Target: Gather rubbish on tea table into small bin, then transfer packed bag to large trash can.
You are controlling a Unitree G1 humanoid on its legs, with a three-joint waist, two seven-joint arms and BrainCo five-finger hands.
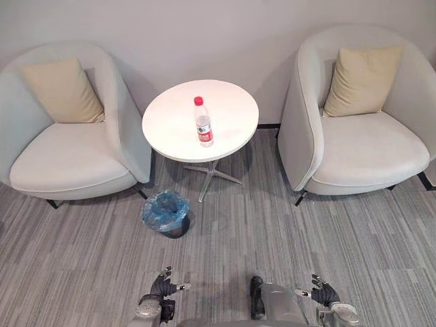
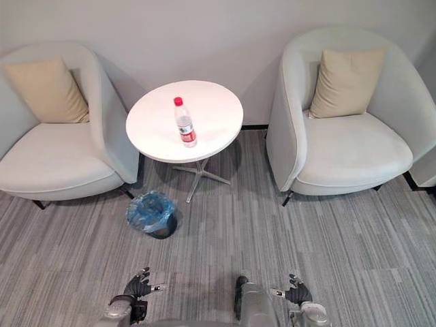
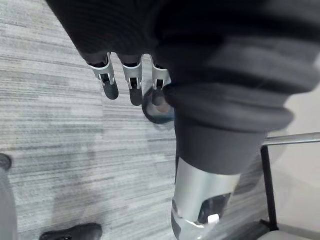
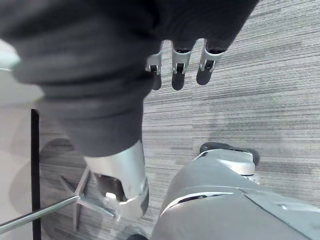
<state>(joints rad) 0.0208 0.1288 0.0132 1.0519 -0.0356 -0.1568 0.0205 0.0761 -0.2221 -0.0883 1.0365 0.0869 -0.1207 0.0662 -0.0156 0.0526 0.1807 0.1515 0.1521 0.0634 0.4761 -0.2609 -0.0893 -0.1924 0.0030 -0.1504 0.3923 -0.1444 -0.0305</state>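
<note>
I see the round white worktop (image 1: 167, 129) in the upper middle of the head view, standing between two pale armchairs. One armchair (image 1: 68, 160) fills the upper left and the other (image 1: 371, 150) the upper right, each with a tan cushion against its back. A clear plastic bottle (image 1: 203, 122) with a red cap and a red label stands upright about the centre of the worktop, and I see nothing else on its top. The small bin (image 1: 166, 213) sits on the grey striped carpet (image 1: 272, 231) just below and left of the worktop's metal foot, near the left armchair's front corner. It is dark and lined with a crumpled blue bag whose edge spills over the rim.

My left hand (image 1: 162, 286) shows at the bottom edge, left of centre, and my right hand (image 1: 323, 291) at the bottom edge, right of centre. Both are well apart from the bin and the worktop. In the left wrist view its fingers (image 3: 109, 82) hang straight and relaxed over bare carpet, holding nothing. In the right wrist view that hand's fingers (image 4: 178, 75) are likewise loose and spread, with nothing in them.
</note>
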